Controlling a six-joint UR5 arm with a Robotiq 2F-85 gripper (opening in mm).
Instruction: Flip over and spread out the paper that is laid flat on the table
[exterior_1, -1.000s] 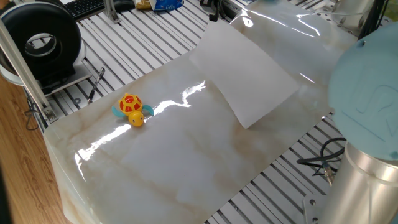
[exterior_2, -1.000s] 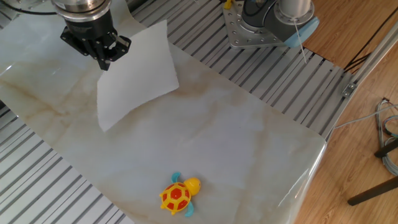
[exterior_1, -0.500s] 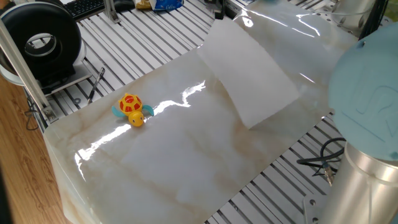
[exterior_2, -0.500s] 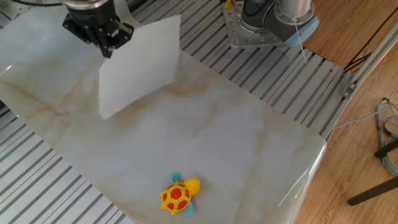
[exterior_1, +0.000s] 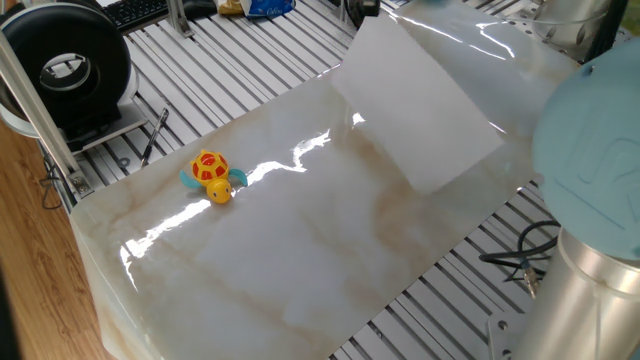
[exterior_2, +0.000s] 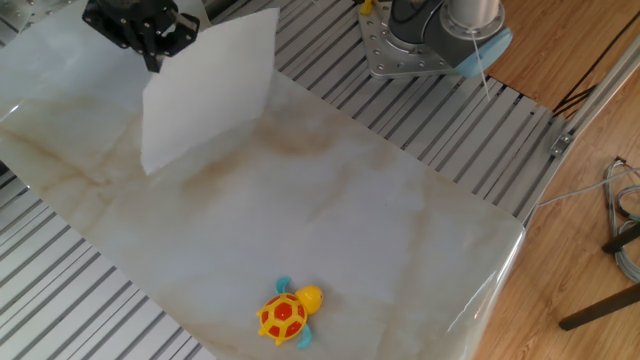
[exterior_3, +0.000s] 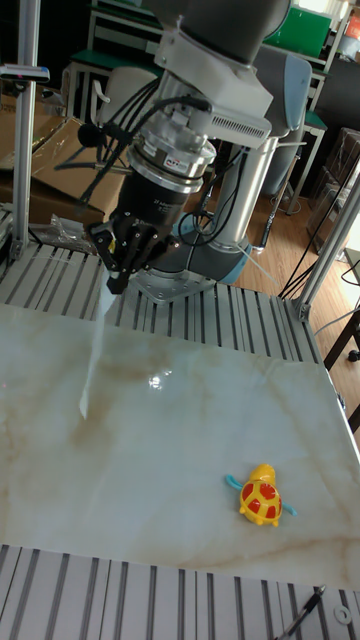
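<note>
The marble surface lies mostly bare, with grey ribbed frame around it. The paper is no longer flat on it: the sheet hangs in the air, tilted steeply, one upper corner pinched in the jaws of the gripper, which are closed tight on it, while the lower corner is at or just above the slab. So I judge the lifting is done; the turning over, laying down and spreading remain. The toy turtle sits well apart, near the opposite edge
</note>
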